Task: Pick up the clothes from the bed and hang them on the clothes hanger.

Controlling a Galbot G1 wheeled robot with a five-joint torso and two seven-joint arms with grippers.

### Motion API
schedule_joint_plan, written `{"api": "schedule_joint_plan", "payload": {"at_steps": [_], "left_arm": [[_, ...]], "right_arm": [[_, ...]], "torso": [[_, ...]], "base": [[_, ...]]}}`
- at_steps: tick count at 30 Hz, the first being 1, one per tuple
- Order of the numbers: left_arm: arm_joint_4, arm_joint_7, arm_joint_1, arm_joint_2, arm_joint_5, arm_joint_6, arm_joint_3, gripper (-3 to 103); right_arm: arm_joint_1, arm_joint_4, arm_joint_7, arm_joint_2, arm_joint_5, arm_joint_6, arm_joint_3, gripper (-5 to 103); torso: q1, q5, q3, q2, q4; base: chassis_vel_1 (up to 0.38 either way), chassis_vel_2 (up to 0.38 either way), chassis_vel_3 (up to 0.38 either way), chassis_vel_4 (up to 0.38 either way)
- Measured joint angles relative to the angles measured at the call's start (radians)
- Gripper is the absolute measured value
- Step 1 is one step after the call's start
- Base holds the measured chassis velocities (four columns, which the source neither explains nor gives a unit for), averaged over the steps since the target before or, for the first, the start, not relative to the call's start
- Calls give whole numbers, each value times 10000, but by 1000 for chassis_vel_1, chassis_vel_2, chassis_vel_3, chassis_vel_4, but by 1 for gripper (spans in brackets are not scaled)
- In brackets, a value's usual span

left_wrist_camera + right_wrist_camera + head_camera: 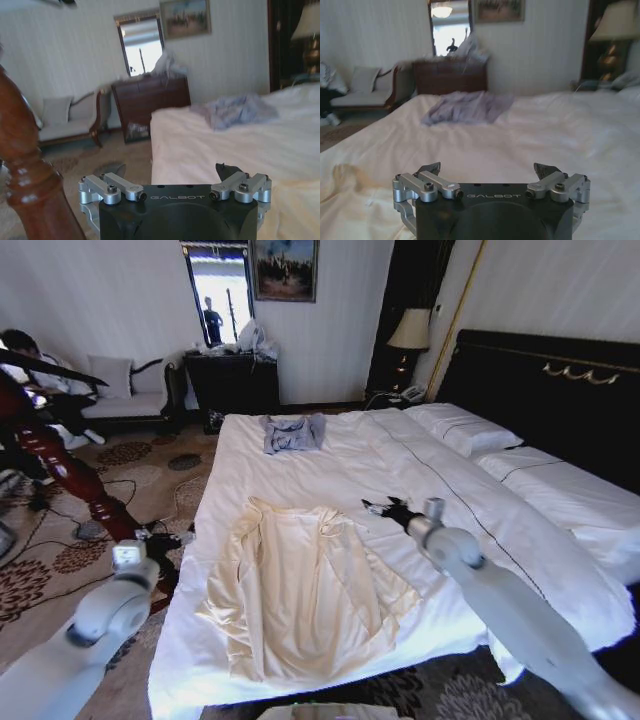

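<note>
The wide bed (330, 455) with white sheets, white pillows and a tall black headboard takes up most of the room ahead. Spread flat on its near part lies the large cream, pale-yellow robe-like garment (300, 585), sleeves out, close to the foot edge. Farther up the sheet, well apart from it, sits a small crumpled grey-blue garment (293, 432). Off the bed's left side leans a thick reddish-brown turned wooden pole (70, 475). The right tool (385, 507) hovers over the white sheet just beside the cream garment's upper right corner, fingers spread apart, gripping nothing. The left tool (172, 172) hangs off the bed's left edge near the pole, fingers apart too, empty.
</note>
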State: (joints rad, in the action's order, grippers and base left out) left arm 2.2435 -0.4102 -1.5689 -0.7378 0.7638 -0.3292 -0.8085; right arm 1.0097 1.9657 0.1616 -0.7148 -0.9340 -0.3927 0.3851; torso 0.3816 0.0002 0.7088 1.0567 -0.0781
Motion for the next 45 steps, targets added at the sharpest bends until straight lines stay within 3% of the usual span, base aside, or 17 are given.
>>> {"api": "schedule_joint_plan", "payload": {"at_steps": [1,5,6,11,15,18,20,22,25,28,32,35,36,39,41,43,45], "left_arm": [[0,0,0,0,0,0,0,100],[977,509,-1212,-512,-88,668,-1056,100],[977,509,-1212,-512,-88,668,-1056,100],[1612,927,-2136,-1182,-107,1244,-2078,100],[2169,932,-2754,-2067,-559,1374,-3007,100],[2324,935,-2865,-2314,-482,1386,-3209,100],[2493,1073,-2995,-2567,-219,1412,-3431,100],[2538,1120,-3066,-2647,-171,1430,-3529,100],[2624,1359,-3445,-2926,297,1514,-4184,99],[2625,1371,-3516,-2903,538,1519,-4504,99],[2623,1292,-3501,-2467,1261,1390,-5177,99],[2609,942,-3178,-1673,2718,899,-5862,97],[2609,942,-3178,-1673,2718,899,-5862,97],[2603,583,-2886,-390,4729,230,-7605,96],[2602,507,-2855,-170,5083,100,-7955,96],[2601,209,-2730,676,6500,-484,-9392,96],[2598,132,-2715,910,6946,-678,-9900,96]], "right_arm": [[0,0,0,0,0,0,0,100],[1994,1308,-139,34,396,56,2035,100],[1994,1308,-139,34,396,56,2035,100],[3705,2338,-194,-392,746,44,3726,100],[5276,3162,-285,-1199,973,14,5267,100],[6141,3512,-344,-1559,1010,64,5898,100],[7278,4058,-414,-2131,1388,270,6631,100],[7405,4167,-415,-2250,1447,298,6695,100],[7683,4612,-396,-2787,1659,435,6776,100],[7725,4706,-388,-2951,1772,478,6790,100],[7869,4744,-381,-3234,2155,623,6856,100],[7951,4751,-378,-3410,2253,694,6926,100],[7951,4751,-378,-3410,2253,694,6926,100],[7919,4751,-289,-3556,2246,695,7020,100],[7919,4749,-279,-3572,2247,694,7039,100],[7956,4710,-244,-3685,2263,692,7121,100],[7975,4697,-238,-3726,2267,692,7145,100]], "torso": [[0,0,0,0,0],[0,1,1,0,4],[0,1,1,0,4],[-1,0,0,0,4],[0,-1,2,-1,8],[0,1,1,-1,10],[0,-6,1,0,-11],[-1,-7,1,0,-11],[0,-3,2,0,10],[1,-2,2,-1,11],[3,-3,3,-1,6],[3,-6,3,-2,2],[3,-6,3,-2,2],[3,-4,4,-2,4],[3,-2,5,-1,3],[3,-3,5,-2,2],[4,-3,5,-2,2]], "base": [[0,0,0,0],[0,0,0,0],[0,0,0,0],[0,0,0,0],[0,0,0,0],[0,0,0,0],[0,0,0,0],[0,0,0,0],[0,0,0,0],[0,0,0,0],[0,0,0,0],[0,0,0,0],[0,0,0,0],[0,0,0,0],[0,0,0,0],[0,0,0,0],[0,0,0,0]]}}
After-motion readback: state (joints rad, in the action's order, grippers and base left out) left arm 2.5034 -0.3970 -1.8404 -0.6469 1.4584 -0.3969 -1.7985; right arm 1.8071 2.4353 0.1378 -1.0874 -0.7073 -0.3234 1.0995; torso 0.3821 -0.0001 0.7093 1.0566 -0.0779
